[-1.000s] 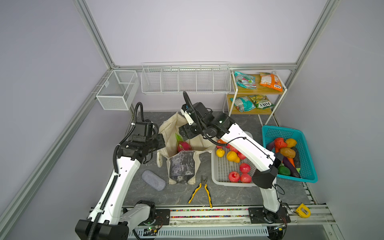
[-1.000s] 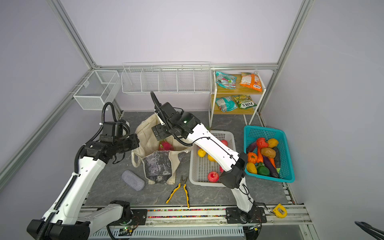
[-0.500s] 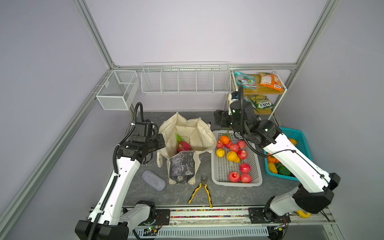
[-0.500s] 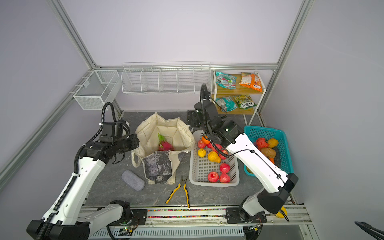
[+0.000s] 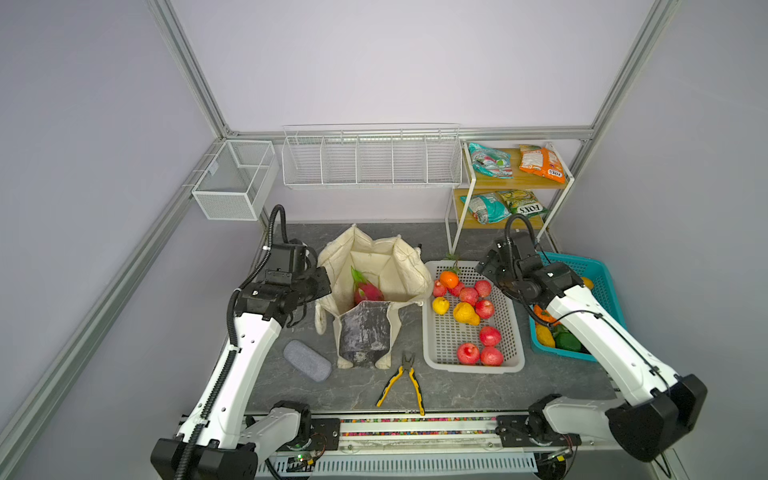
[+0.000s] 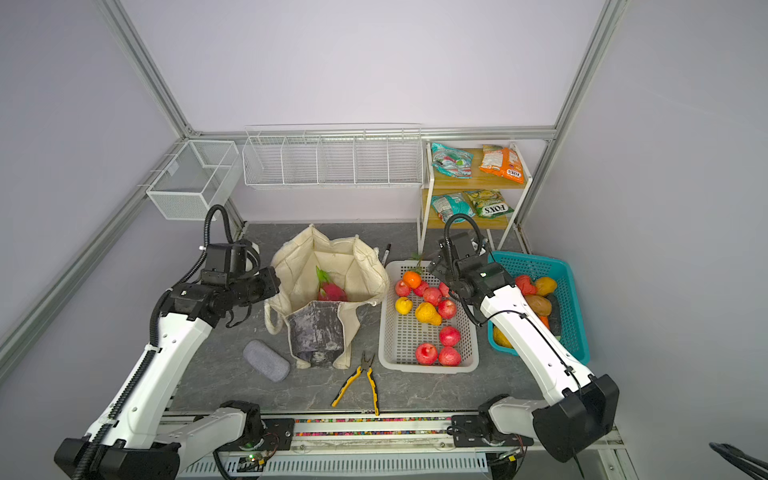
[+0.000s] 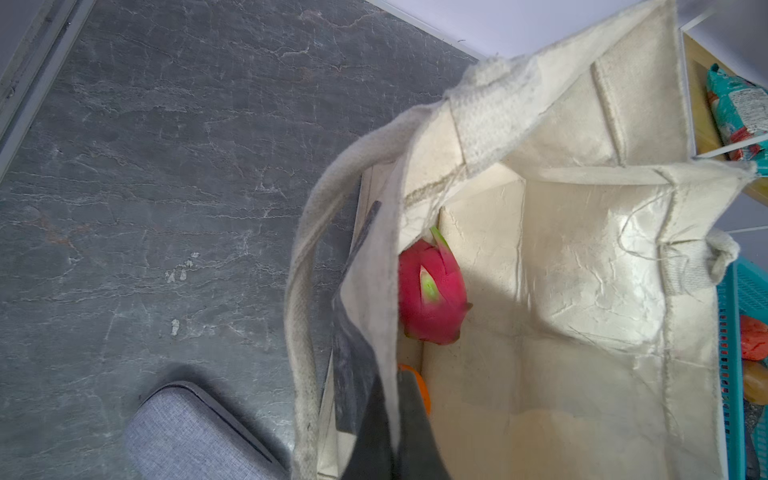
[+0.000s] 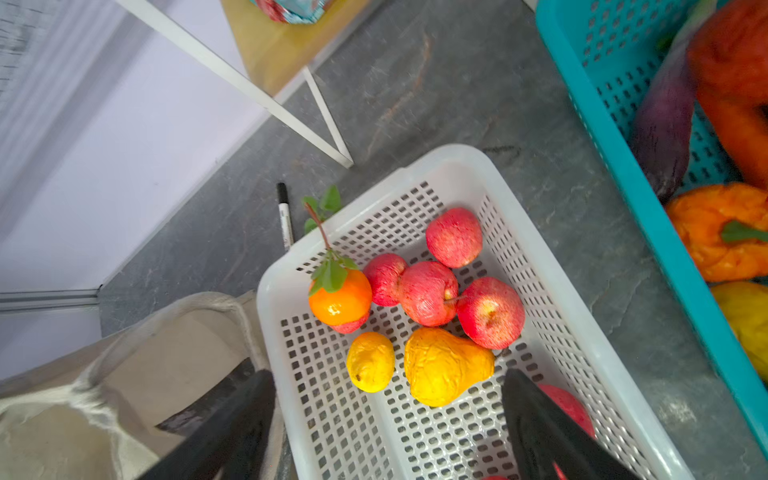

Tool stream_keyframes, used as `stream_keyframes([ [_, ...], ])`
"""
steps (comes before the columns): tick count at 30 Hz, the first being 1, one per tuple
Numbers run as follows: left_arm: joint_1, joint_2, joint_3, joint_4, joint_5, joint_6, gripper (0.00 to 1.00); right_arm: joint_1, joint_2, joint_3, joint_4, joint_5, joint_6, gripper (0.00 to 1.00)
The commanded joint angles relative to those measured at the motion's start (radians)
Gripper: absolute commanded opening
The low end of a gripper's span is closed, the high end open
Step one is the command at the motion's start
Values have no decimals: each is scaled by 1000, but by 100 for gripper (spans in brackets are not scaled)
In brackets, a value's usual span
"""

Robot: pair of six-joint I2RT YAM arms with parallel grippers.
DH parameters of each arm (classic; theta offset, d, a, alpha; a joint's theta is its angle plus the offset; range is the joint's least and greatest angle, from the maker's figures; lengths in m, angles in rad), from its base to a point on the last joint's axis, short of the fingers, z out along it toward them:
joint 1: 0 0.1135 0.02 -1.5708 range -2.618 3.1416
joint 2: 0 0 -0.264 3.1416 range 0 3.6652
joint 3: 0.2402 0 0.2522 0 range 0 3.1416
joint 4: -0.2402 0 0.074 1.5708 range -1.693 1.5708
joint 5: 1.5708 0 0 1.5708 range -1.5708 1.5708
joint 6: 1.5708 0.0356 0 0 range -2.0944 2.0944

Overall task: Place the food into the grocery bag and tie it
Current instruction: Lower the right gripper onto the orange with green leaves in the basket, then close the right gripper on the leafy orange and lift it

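left pincer (image 5: 323, 283) clamped on canvas tote (image 5: 376, 266) rim, dragon fruit (image 5: 368, 291) inside | right pincer (image 8: 386, 374) wide open above yellow pear (image 8: 446, 365) in white basket (image 8: 268, 332) | next: move left and down to fruit at basket's back, by orange and red apples (image 8: 490, 311)

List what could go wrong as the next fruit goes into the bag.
1. The fruits at the basket's back lie against each other; the open right gripper could nudge or pinch a neighbour too.
2. The left gripper pinches only one side of the soft bag; if that slips, the mouth may sag shut over the dragon fruit.
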Motion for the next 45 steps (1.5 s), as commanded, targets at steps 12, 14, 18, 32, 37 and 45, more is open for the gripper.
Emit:
stream_keyframes([
  [12, 2, -22, 0, 11, -17, -16, 0, -32, 284, 81, 71, -275, 61, 88],
  [14, 2, -23, 0, 12, -19, -18, 0, -30, 319, 93, 100, -288, 68, 88],
  [18, 2, -26, 4, 15, -24, -23, 0, -27, 380, 108, 155, -300, 90, 88],
  [32, 2, -22, 19, 5, -31, -20, 0, -21, 505, 133, 261, -318, 153, 98],
  [37, 2, -10, 29, 4, -32, -14, 0, -19, 530, 128, 260, -311, 174, 100],
  [45, 2, 10, 41, 11, -26, -12, 0, -19, 550, 130, 271, -303, 179, 92],
])
